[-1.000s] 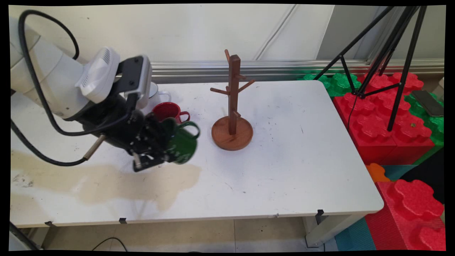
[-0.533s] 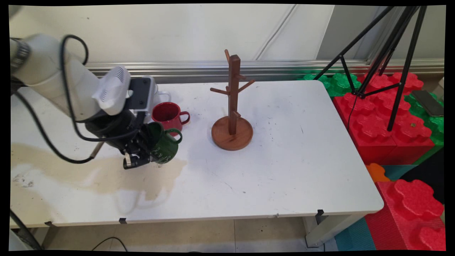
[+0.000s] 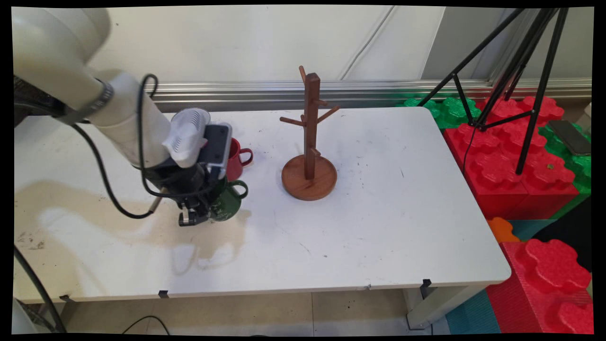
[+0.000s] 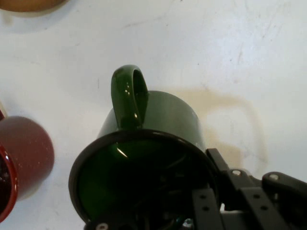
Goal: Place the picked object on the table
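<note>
The green mug (image 3: 229, 203) is held by the black gripper (image 3: 199, 214), whose jaws are closed on the mug's wall at the rim: in the hand view one finger is seen reaching down inside the mug (image 4: 153, 143) and the other finger (image 4: 240, 189) lies against the outside of the wall, so the rim is pinched between them. The jaws are parted only by the thickness of that wall. The gripper (image 4: 211, 201) is pointed downward over the white table (image 3: 378, 213). The mug is seen upright or nearly so, at the level of the table top; whether its base is touching the surface cannot be told. Its handle (image 3: 240, 188) is turned toward the wooden mug tree (image 3: 310, 142).

Relative to the mug tree, the green mug is placed to the left and slightly nearer the table's front edge, well apart from the tree's round base. A red mug (image 3: 235, 156) is seen just behind the green mug, also left of the tree, and is partly hidden by the arm's wrist. The arm's brownish shadow (image 3: 118, 222) is spread over the table left of the tree, beneath and around the gripper.
</note>
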Controlling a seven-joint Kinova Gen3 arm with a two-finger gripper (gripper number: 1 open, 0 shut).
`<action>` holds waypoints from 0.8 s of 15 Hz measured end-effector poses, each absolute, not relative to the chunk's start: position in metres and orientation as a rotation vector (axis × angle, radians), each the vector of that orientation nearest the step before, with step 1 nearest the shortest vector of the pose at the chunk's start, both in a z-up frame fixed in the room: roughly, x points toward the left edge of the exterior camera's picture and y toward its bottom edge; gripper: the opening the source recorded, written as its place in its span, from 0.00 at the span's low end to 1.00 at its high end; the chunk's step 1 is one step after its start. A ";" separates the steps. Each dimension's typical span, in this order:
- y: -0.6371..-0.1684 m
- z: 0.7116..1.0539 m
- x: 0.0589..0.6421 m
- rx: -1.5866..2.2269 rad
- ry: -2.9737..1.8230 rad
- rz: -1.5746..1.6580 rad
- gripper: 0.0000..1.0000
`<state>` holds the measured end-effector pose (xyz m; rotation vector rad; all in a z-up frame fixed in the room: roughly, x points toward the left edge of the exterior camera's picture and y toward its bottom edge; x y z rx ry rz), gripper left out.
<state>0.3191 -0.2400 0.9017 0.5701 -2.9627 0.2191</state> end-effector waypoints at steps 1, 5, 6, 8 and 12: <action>-0.243 0.895 0.317 0.561 -2.981 0.212 0.00; -0.250 0.879 0.310 0.545 -3.030 0.183 0.00; -0.252 0.875 0.308 0.544 -3.043 0.174 0.00; -0.255 0.868 0.306 0.543 -3.065 0.161 0.00; -0.261 0.853 0.302 0.540 -3.108 0.130 0.00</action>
